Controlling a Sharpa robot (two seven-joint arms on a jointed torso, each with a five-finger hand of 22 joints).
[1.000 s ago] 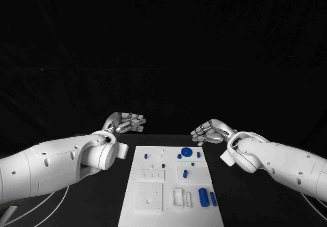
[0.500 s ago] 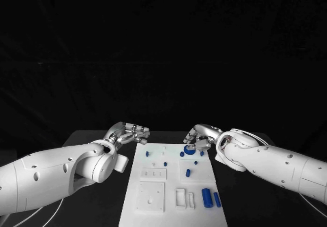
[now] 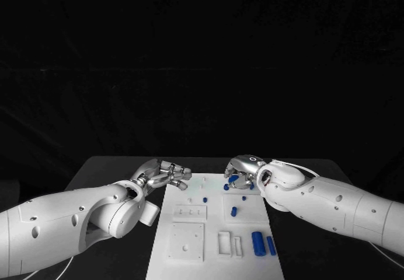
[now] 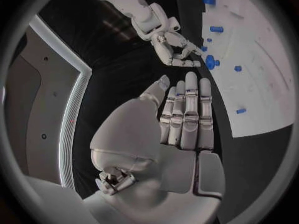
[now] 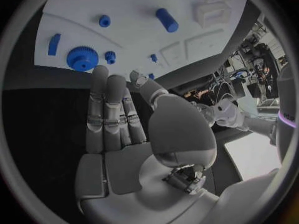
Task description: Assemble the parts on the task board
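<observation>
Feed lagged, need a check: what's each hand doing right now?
Left hand: open, fingers straight, holding nothing.
Right hand: open, fingers stretched toward the blue gear, holding nothing.

Robotics lab: black table [image 3: 110, 169], dark backdrop, cluttered workbenches [image 5: 246, 67] behind.
</observation>
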